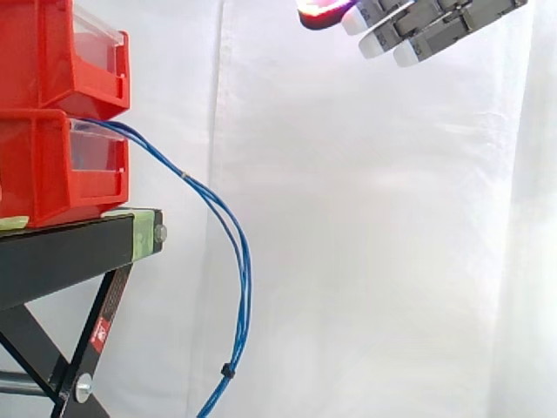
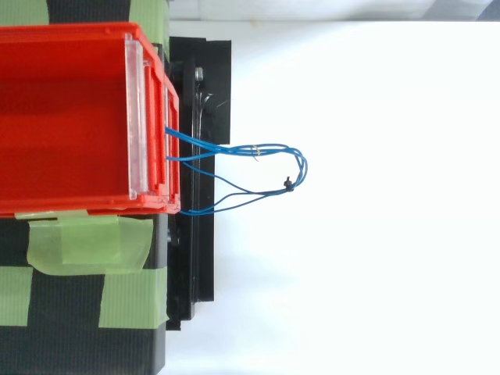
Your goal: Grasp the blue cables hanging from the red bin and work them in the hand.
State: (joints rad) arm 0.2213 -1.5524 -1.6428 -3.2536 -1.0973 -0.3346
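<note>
Fingers (image 1: 409, 48) straight and close together, holding nothing, pointing left from the top right corner of the side view. One pad glows red-magenta, the others are pale. Hand (image 1: 452, 17) is well above and right of the blue cables (image 1: 235, 252), not touching them.

Two red bins, hard glossy plastic, stacked: upper bin (image 1: 48, 52) on lower bin (image 1: 39, 165), each with one clear plastic front panel. Cables come out over the front of the lower bin and hang in a long curve past the stand edge. They are thin and smooth, at least two strands; exact count unclear. One black tie (image 2: 288, 184) bunches them low down.

One black stand (image 1: 70, 248), matte metal with angled legs. Green tape (image 2: 86, 242) patches on its top. White curtain (image 1: 374, 244) behind, soft folds.
</note>
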